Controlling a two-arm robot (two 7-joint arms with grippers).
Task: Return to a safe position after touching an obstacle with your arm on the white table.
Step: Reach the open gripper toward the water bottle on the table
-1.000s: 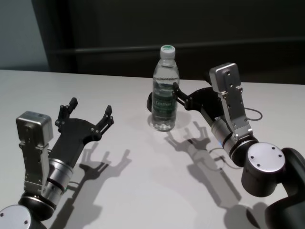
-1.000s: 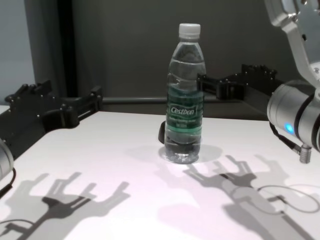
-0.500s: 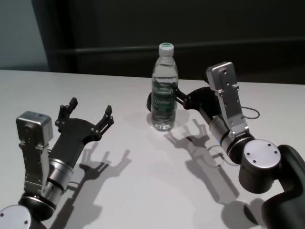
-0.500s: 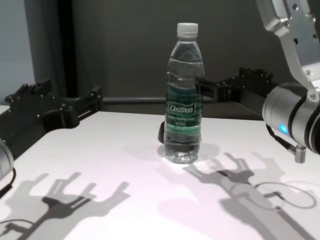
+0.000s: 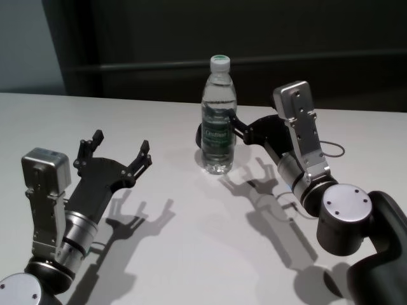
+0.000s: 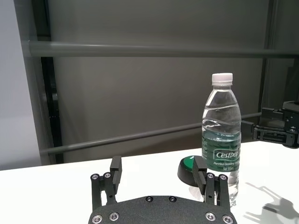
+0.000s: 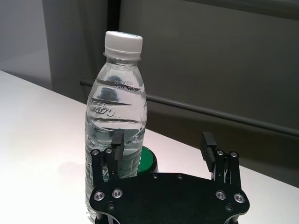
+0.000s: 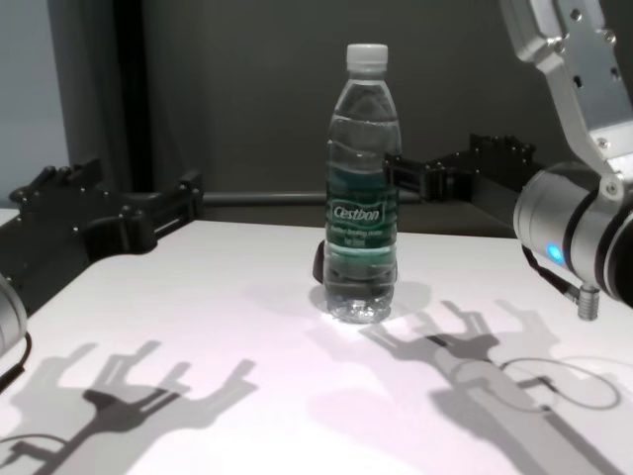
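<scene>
So the water bottle [image 5: 218, 117] stands upright on the white worktop [image 5: 191, 248], a bit above the centre of the head view, long axis straight up and down, white cap [image 5: 220, 61] on top, and the green label [image 8: 356, 216] with "Cestbon" facing the chest camera. The right gripper [image 5: 219, 130] is right at it: the arm comes in from the lower right of the head view and the black fingers reach the bottle's right side at about label height. The fingers are spread apart, and in the right wrist view one finger [image 7: 115, 150] overlaps the lower body of the bottle while the other sits off to the side with nothing in front of it, so the bottle is lined up with one finger rather than sitting in the gap. Whether that finger actually touches the plastic, I can't tell, but it's at least just beside it. Behind the bottle's base there's a low black puck with a green top [image 6: 190, 167], sitting on the worktop close to it. The left gripper [image 5: 118, 150] is over at the left of the head view, fingers also spread wide, hovering above the worktop well apart from the bottle, which shows past one of its fingers in the left wrist view.
</scene>
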